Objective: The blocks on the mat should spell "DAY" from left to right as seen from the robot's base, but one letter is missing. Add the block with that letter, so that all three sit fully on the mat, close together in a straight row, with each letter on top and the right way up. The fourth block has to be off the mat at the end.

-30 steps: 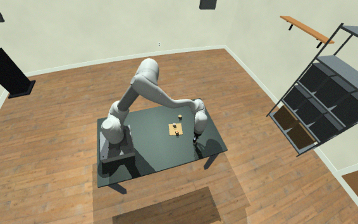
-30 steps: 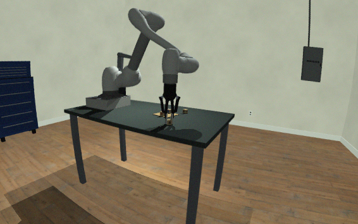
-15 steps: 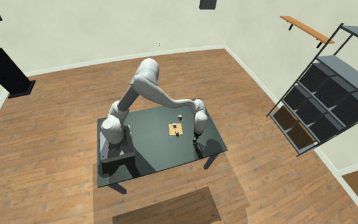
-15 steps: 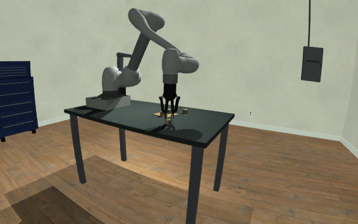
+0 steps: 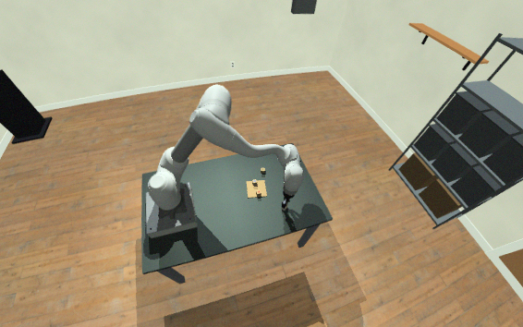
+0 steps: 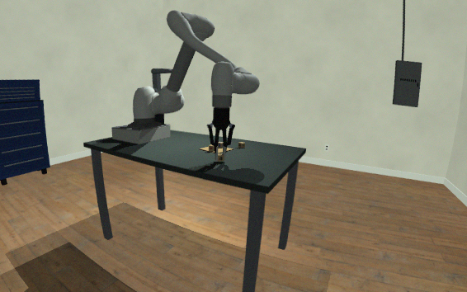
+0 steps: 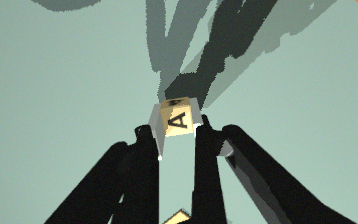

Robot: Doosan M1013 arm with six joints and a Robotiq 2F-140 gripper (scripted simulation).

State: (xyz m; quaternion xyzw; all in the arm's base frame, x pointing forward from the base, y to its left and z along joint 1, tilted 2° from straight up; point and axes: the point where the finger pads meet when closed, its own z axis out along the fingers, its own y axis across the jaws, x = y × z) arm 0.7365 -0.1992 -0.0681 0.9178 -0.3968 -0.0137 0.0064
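My gripper (image 7: 177, 112) is shut on the "A" block (image 7: 179, 120), a small tan cube with a black A on its top face, down at the dark table top. In the top and exterior views the gripper (image 5: 286, 203) (image 6: 220, 153) stands just off the mat's right side as seen from the base. The tan mat (image 5: 257, 188) holds two blocks (image 5: 254, 183) (image 5: 259, 194) with a gap between them. A fourth block (image 5: 263, 170) (image 6: 242, 144) lies on the table off the mat. The letters on those blocks are too small to read.
The robot base (image 5: 167, 203) stands at one end of the dark table (image 5: 230, 208). The table's far edge is close behind the gripper. A shelf rack (image 5: 480, 134) and a blue drawer cabinet (image 6: 13, 128) stand well away on the floor.
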